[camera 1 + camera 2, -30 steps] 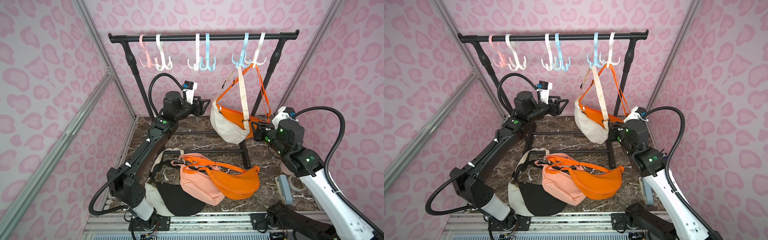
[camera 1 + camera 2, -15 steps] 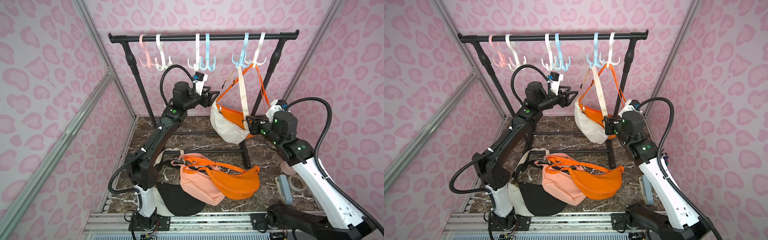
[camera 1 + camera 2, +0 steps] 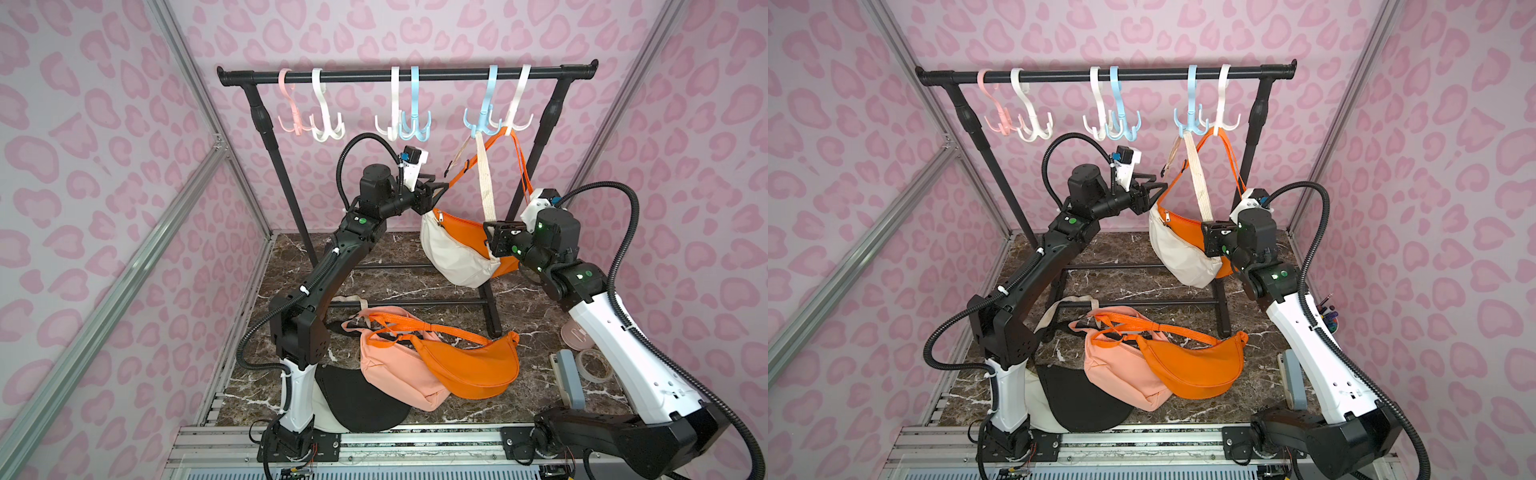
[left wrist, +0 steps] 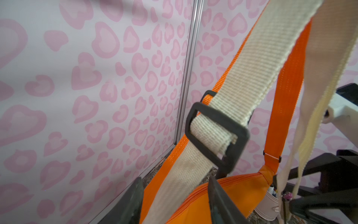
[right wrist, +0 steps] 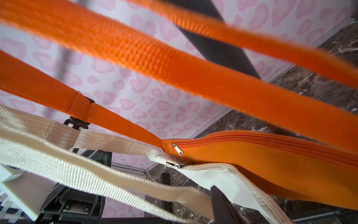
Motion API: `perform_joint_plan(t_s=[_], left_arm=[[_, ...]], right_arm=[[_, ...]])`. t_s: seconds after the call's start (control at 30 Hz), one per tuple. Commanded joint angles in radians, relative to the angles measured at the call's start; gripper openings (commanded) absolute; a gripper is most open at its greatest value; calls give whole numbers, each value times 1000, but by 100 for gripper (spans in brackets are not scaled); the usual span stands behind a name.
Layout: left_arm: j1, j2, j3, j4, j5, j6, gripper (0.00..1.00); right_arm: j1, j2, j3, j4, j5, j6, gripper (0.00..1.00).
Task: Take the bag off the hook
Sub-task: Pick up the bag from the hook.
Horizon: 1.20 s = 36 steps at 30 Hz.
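Rail (image 3: 353, 76) across the back. Its four hooks on the left hang bare.

Left hand (image 3: 438, 192) is raised beside the hanging bags, at strap height. In the left wrist view its fingers (image 4: 133, 201) stand apart, with the orange strap (image 4: 174, 153) and the cream strap (image 4: 193, 168) running between them. Cannot tell whether they press on the webbing.

Cream bag (image 3: 451, 257) hangs by its strap from the blue hook (image 3: 482, 120). Orange bag (image 3: 465, 230) hangs just behind it, touching, with its strap over the white hook (image 3: 517, 116). Both are clear of the table (image 3: 415, 278).

Right hand (image 3: 494, 239) is at the right end of the cream bag, by the foot of its strap. Only one finger (image 5: 222, 205) shows in the right wrist view, but this hand's fingers are apart.

On the table in front lie a black and cream bag (image 3: 357, 399), a peach bag (image 3: 390, 374) overlapping it, and a second orange bag (image 3: 469, 370) partly on the peach one. Tape rolls (image 3: 594, 365) are at far right.
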Motion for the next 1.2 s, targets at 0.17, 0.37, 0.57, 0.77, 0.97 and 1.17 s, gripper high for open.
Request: perform_joint_plan(t_s=[0.17,0.37,0.57,0.77,0.97,1.17], left_arm=[[-1,12,17,73,-8,-6,43],[-1,29,40,84,-7,-20,32],[-1,31,52,90,-20,-37,17],[-1,17,57,90,-67,-74,3],[-1,-12,57,95,-71,-118,3],[-1,-51,54,84,-74,-144,3]], right_arm=[[-3,64,32,57,-44,10,27],[-4,65,35,62,-34,27,10],[-6,66,54,51,-5,33,0],[-6,59,65,29,0,32,0],[-5,34,113,23,3,41,0],[-5,29,163,-1,-5,51,0]])
